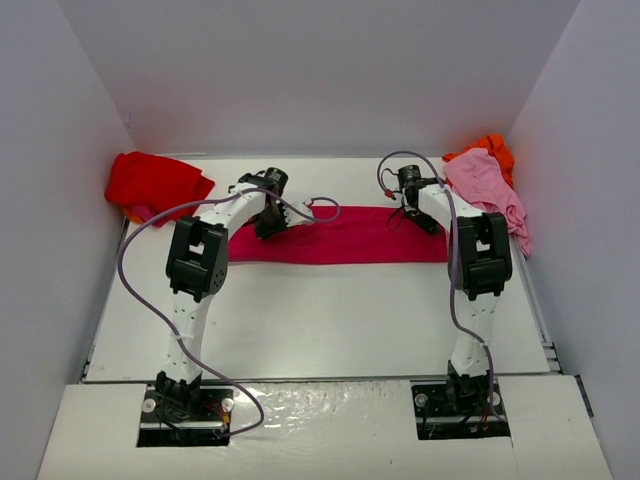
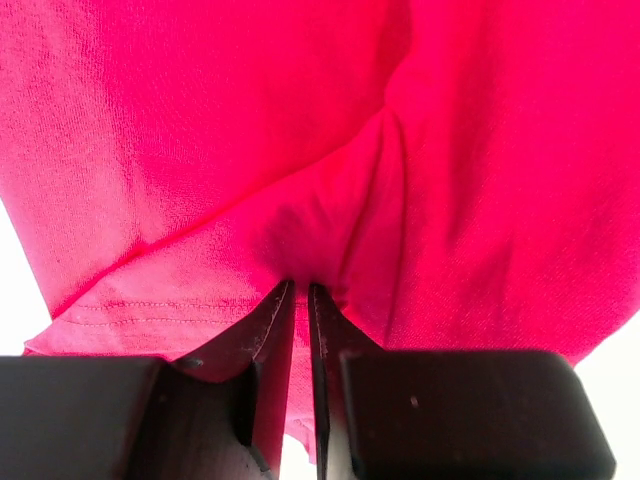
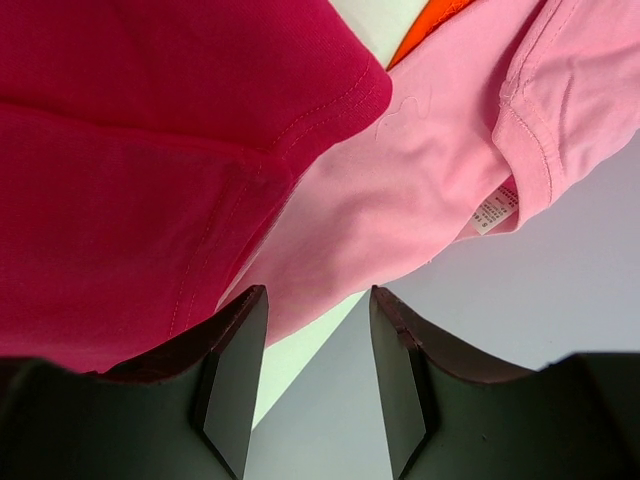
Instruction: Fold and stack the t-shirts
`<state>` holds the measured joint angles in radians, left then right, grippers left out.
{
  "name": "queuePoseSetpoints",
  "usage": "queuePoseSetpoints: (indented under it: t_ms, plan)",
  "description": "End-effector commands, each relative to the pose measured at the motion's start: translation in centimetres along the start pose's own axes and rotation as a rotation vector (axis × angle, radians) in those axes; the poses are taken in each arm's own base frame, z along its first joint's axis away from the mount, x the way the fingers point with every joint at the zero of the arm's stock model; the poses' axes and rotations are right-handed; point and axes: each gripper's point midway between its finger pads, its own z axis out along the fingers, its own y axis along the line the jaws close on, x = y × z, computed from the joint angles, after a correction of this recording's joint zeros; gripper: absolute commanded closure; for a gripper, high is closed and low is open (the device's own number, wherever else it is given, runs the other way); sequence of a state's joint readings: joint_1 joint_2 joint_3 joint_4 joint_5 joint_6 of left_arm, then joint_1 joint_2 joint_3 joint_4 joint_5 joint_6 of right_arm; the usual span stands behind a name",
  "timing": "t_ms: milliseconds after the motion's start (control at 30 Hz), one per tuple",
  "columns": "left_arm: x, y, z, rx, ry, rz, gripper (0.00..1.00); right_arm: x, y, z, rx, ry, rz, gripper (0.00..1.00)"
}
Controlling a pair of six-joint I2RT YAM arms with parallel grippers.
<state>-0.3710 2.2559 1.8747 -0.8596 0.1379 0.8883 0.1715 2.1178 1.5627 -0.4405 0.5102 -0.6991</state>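
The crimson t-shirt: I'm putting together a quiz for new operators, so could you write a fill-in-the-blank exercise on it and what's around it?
1. The left gripper is ____ on a fold of the crimson t-shirt.
2. The right gripper, its jaws ____, hangs at that shirt's end beside the pale pink t-shirt.
3. The bright red t-shirt lies bunched at the far ____ corner of the table.

Missing words: shut; open; left.

The crimson-magenta cloth t-shirt is a fine matt knit with a stitched hem. The pale pink cloth t-shirt looks like the same soft stuff. White table is smooth and dull, and the right gripper fingers look like smooth black plastic.
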Motion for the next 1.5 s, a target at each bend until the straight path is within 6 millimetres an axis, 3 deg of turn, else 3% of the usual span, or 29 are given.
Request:
queuePoseSetpoints:
  t_ms: [0,133,333,600,867,1467]
  plan:
    - [-0.8,1.3,-2.9,-0.056,-0.031,0.017,0.91,0.1,-2.8,-2.6,0.077,-0.032,0.059,0.57]
    - [-0.7,1.4,-3.8,-0.070,-0.028,0.020,0.90,0.0,-2.8,-2.6,0.076,-0.035,0.059,0.57]
    - [-0.5,1.2,-4.0,-0.064,-0.019,0.019,0.79,0.2,-2.3,-2.4,0.061,-0.035,0.060,0.57]
    - [0.2,0.7,-4.3,-0.072,-0.001,0.024,0.77,0.5,-1.9,-2.2,0.057,-0.032,0.058,0.57]
    - [-0.7,1.8,-6.7,-0.157,-0.059,0.017,0.71,0.5,-1.6,-2.2,0.048,-0.038,0.068,0.56]
    - [1.0,-0.6,-4.8,-0.086,0.002,0.020,0.71,1.0,-0.9,-1.9,0.036,-0.030,0.057,0.55]
